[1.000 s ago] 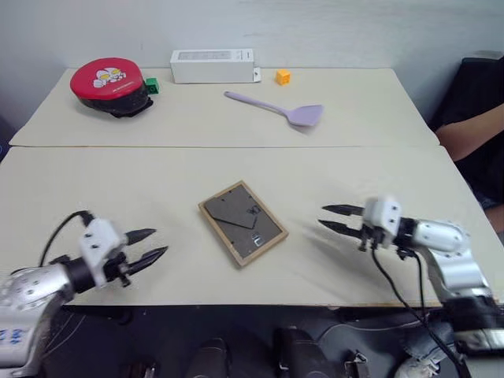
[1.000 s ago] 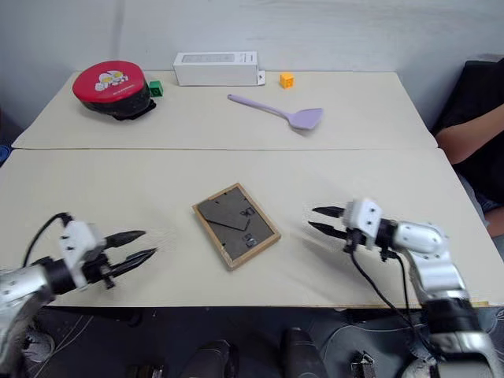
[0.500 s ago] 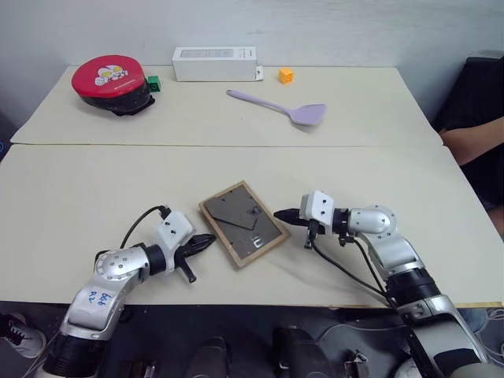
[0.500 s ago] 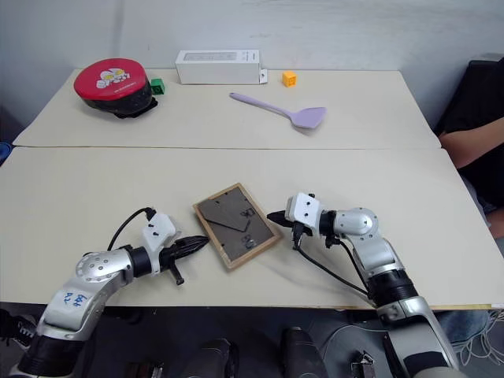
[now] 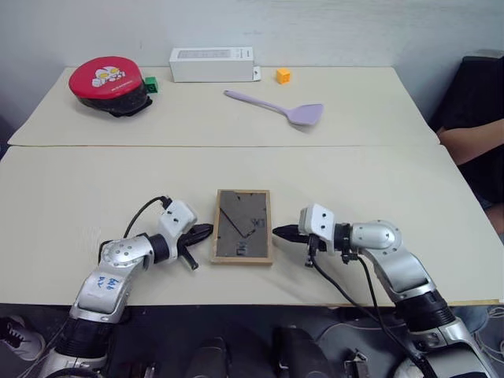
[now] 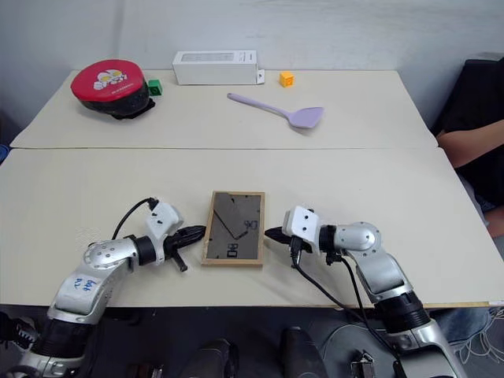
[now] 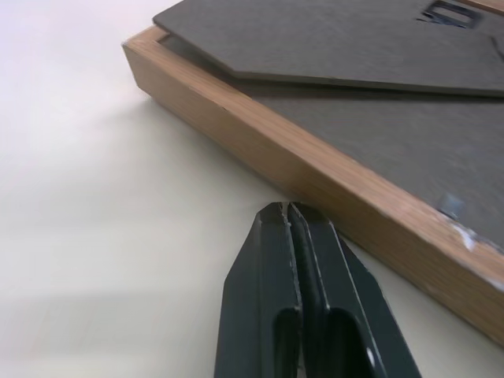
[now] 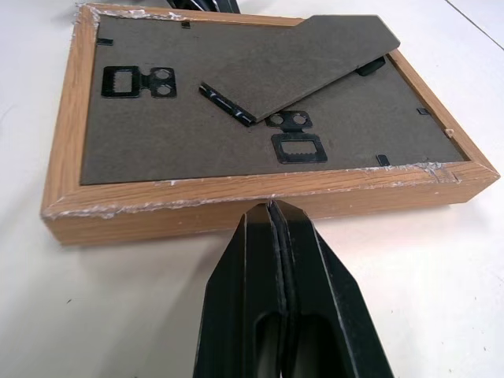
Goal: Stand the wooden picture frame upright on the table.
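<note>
The wooden picture frame (image 5: 242,225) lies flat on the table (image 5: 79,189), dark back up, with its fold-out stand (image 8: 303,67) slightly raised. Its long sides run away from me. My left gripper (image 5: 203,231) is shut, its tip close against the frame's left wooden edge (image 7: 315,169). My right gripper (image 5: 281,232) is shut too, its tip (image 8: 268,206) right at the frame's right edge. Neither gripper holds anything.
On the far table stand a red round lidded container (image 5: 108,83), a green cube (image 5: 152,84), a white oblong box (image 5: 213,64), an orange cube (image 5: 283,75) and a purple spatula (image 5: 277,108). A person's arm (image 5: 472,140) shows at the right edge. The table's front edge runs just below the frame.
The frame has turned from lying diagonally to lying square to the table edge. Both grippers closed and came inward to its two long sides.
</note>
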You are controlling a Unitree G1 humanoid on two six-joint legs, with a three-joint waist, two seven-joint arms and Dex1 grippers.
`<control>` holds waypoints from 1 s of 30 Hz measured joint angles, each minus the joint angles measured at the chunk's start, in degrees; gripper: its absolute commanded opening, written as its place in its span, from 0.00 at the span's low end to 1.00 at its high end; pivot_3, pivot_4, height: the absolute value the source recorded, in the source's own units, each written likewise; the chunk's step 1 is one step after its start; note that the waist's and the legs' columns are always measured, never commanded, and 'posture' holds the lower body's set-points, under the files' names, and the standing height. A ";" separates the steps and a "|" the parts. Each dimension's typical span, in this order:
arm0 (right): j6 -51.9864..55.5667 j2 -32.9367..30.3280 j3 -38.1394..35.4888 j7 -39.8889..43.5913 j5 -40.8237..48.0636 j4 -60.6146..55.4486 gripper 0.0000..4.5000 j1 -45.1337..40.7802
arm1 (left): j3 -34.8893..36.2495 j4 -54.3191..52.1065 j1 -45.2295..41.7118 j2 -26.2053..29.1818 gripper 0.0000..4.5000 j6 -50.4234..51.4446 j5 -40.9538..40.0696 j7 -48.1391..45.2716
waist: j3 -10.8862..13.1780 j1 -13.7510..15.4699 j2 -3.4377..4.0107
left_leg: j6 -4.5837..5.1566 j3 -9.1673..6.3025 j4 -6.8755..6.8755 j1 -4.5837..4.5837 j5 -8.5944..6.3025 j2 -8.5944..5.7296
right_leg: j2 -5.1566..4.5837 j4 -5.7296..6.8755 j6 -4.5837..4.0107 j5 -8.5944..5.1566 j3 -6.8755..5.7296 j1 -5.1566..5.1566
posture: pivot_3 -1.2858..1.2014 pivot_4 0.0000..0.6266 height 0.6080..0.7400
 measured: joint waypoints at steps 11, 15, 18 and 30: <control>0.54 -3.93 0.05 1.31 0.46 -4.32 0.00 2.36 | 13.11 6.80 -13.64 9.84 0.98 56.29 -30.99 -3.36 | 0.03 0.72 -0.06 | 0.03 -0.17 0.08 0.00 0.00 -0.08 | -0.04 0.08 -0.02 -0.01 -0.09 0.08 | 0.52 0.24 1.00; 1.11 -3.05 1.44 0.15 -0.64 -4.31 0.00 2.36 | 8.50 14.20 -18.38 7.15 0.99 60.56 -39.42 4.48 | 0.03 0.85 -0.06 | -0.01 -0.16 0.10 -0.01 0.02 -0.10 | -0.05 0.21 -0.01 -0.01 -0.07 0.05 | 0.52 0.24 1.00; 1.42 -2.79 2.40 -0.37 -1.49 -4.29 0.00 2.27 | 5.72 14.55 -20.21 6.77 0.99 60.56 -43.78 9.56 | 0.02 0.88 -0.08 | -0.03 -0.17 0.13 -0.01 0.03 -0.10 | -0.05 0.17 -0.01 -0.01 -0.06 0.05 | 0.52 0.24 1.00; 1.47 -1.37 3.64 -0.84 -3.14 -4.08 0.00 1.61 | 4.78 23.54 -24.57 0.87 0.99 60.45 -56.33 25.65 | 0.00 2.39 -0.04 | -0.02 -0.26 0.57 -0.01 0.01 -0.22 | -0.13 0.18 0.01 -0.01 -0.15 0.17 | 0.52 0.24 1.00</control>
